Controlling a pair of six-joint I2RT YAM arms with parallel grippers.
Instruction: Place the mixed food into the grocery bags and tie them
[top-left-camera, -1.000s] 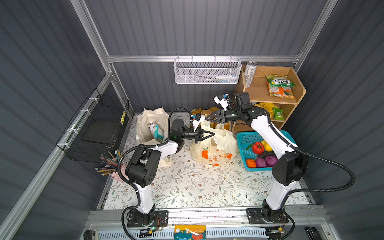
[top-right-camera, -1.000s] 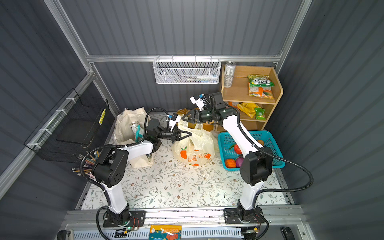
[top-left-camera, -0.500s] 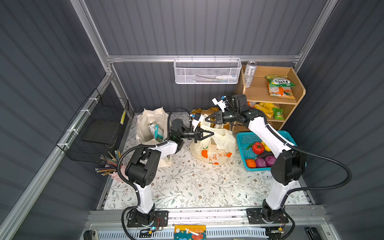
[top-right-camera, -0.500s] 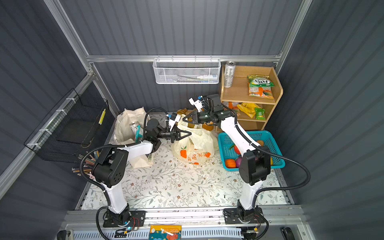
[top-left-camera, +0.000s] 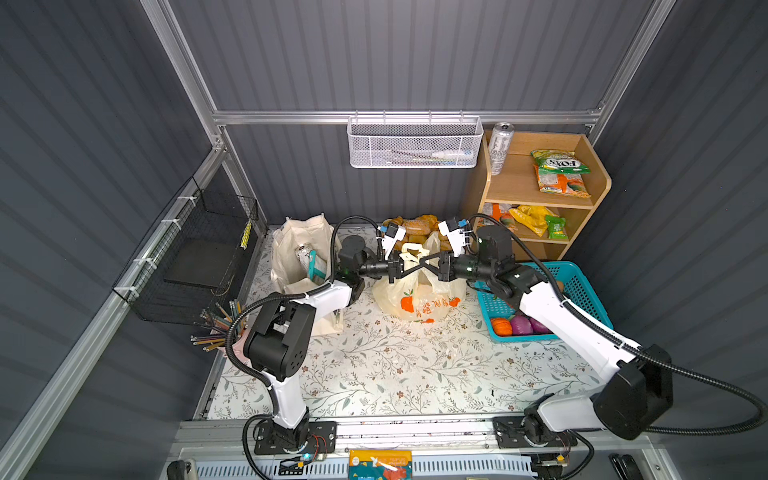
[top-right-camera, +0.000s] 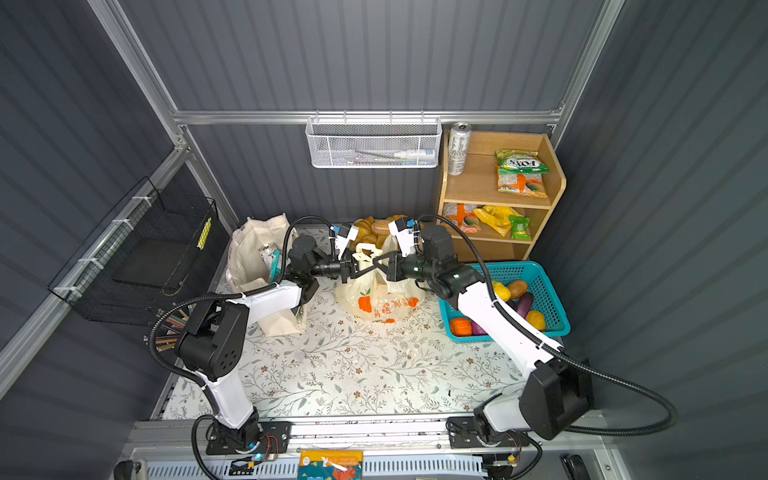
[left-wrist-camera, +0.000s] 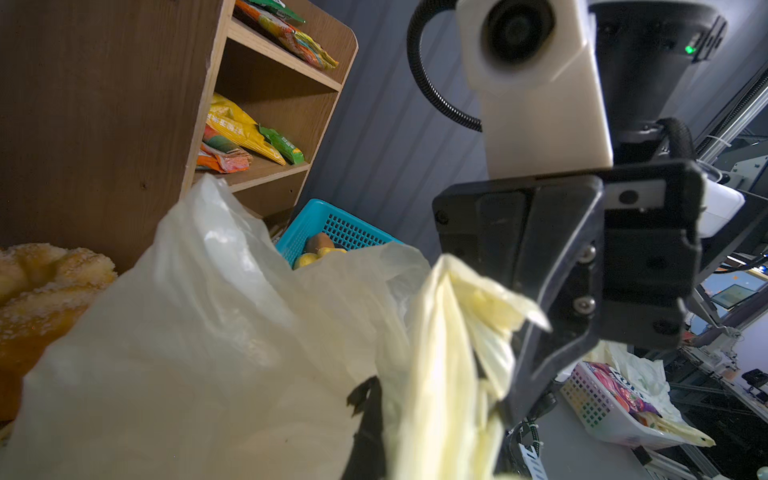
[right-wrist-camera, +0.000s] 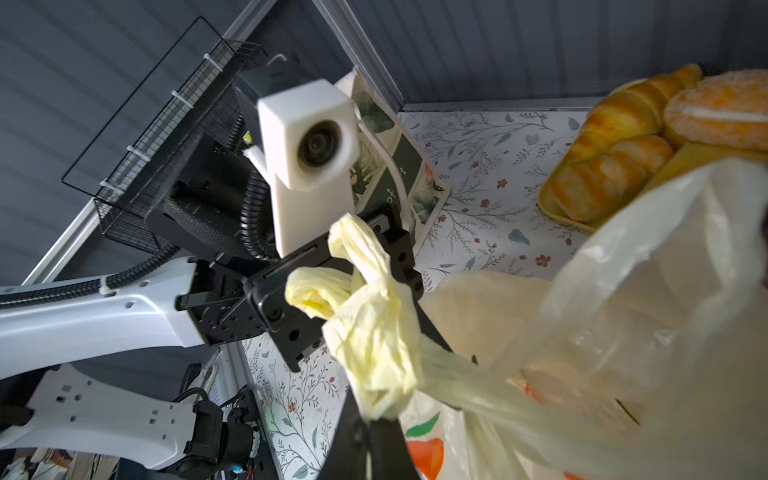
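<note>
Overhead, both top views give the same count: two arms, two bags, two cans. The bag (top-left-camera: 419, 301), pale plastic, stands mid-table. The tote (top-left-camera: 291, 249) stands left of it, apart. One can (top-left-camera: 500, 147) stands on the shelf (top-left-camera: 515, 183). Another can (top-left-camera: 304, 254) sits inside the tote beside a teal packet (top-left-camera: 318, 268). One basket (top-right-camera: 540, 272) lies right of the bag, with at least six toy fruits (top-right-camera: 517, 287) showing in it. Left claw (top-left-camera: 415, 266) and right claw (top-left-camera: 429, 261) meet tip to tip just above the bag's mouth. Both are clenched on its handles (top-left-camera: 410, 249).

Left wrist: the right claw (left-wrist-camera: 515, 395) fills the frame, its jaws closed. One yellow handle (left-wrist-camera: 449, 353) is bunched against its fingers. The bag (left-wrist-camera: 208, 332) sags below, touching. The basket (left-wrist-camera: 332, 224) shows behind it.

Right wrist: the left claw (right-wrist-camera: 436, 336) sits behind a crumpled wad of handle (right-wrist-camera: 374, 332). Its tips are hidden by the wad. The right claw (right-wrist-camera: 368, 440) is pinched shut on the wad's lower end. The bag (right-wrist-camera: 623, 311) hangs beside it. The tote (right-wrist-camera: 399, 166) is beyond, well apart.
</note>
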